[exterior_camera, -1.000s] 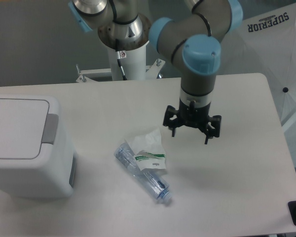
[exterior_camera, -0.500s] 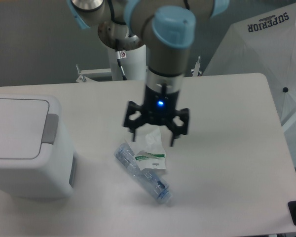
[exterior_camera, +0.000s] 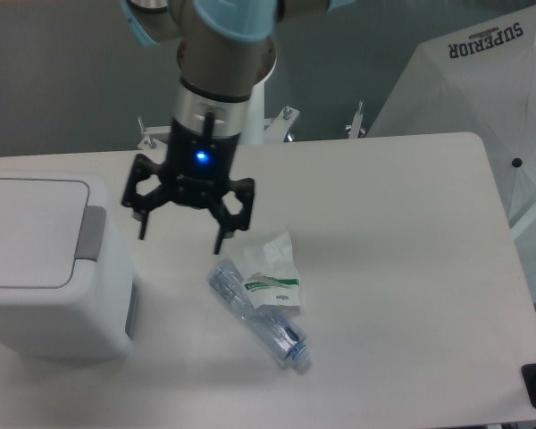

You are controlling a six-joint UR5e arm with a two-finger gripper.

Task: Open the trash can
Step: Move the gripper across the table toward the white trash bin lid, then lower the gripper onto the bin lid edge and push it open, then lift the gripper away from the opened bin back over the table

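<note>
The gripper (exterior_camera: 180,237) hangs above the table (exterior_camera: 402,268) with its fingers spread apart and nothing between them, a blue light glowing on its body. The trash can (exterior_camera: 49,268) sits at the table's left edge, lid down flat. A crushed clear bottle (exterior_camera: 259,308) lies near the middle, right of the can.

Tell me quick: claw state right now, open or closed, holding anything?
Claw: open, fingers spread, holding nothing; it hangs in the air between the trash can and the crushed bottle.
</note>
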